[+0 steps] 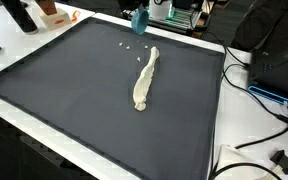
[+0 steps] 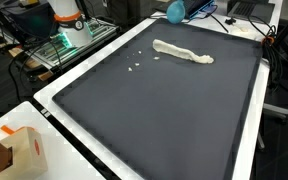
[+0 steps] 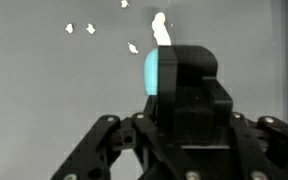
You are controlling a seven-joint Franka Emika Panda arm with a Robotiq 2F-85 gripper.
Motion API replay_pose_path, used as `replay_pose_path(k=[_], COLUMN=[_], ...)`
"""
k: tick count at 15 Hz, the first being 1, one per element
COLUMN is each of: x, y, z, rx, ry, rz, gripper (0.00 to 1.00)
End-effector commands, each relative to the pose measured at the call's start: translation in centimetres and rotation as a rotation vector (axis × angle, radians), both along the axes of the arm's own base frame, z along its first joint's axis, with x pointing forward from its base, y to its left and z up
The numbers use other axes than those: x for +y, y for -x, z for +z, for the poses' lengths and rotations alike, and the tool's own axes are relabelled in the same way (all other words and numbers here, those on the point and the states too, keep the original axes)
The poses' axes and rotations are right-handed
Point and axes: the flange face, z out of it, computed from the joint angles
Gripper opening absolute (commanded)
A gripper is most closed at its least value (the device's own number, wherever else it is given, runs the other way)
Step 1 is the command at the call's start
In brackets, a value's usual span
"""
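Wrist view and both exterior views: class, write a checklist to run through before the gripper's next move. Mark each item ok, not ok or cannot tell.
1. The cloth lies stretched out on the mat in both exterior views: ok.
2. The crumbs lie apart from the cloth: ok.
3. The gripper is over the mat, and in the wrist view the cloth's end shows beyond it, untouched: ok.
4. Jaws open or shut: cannot tell.
5. The blue thing at the gripper, gripped or only close by: cannot tell.
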Motion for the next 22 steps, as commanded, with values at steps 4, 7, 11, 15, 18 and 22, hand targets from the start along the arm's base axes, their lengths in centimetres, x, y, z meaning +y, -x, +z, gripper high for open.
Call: replay_pose_path(k=[4, 7, 11, 15, 18, 22], x=[1.0, 2.1, 3.4, 4.1, 4.6, 5.5], y=[-0.2, -0.6, -0.7, -0.6, -0.7, -1.3], z=[-1.6, -3.9, -7.1, -9.7, -11.1, -12.4], rx=[0.014, 0.005, 0.027, 0.075, 0.098, 0.096], ry=[0.171, 0.312, 0.493, 0.633, 0.700, 0.748], rz=[-0.088, -0.156, -0.256, -0.325, -0.337, -0.325], gripper=[0.25, 0.25, 0.25, 0.25, 0.25, 0.25])
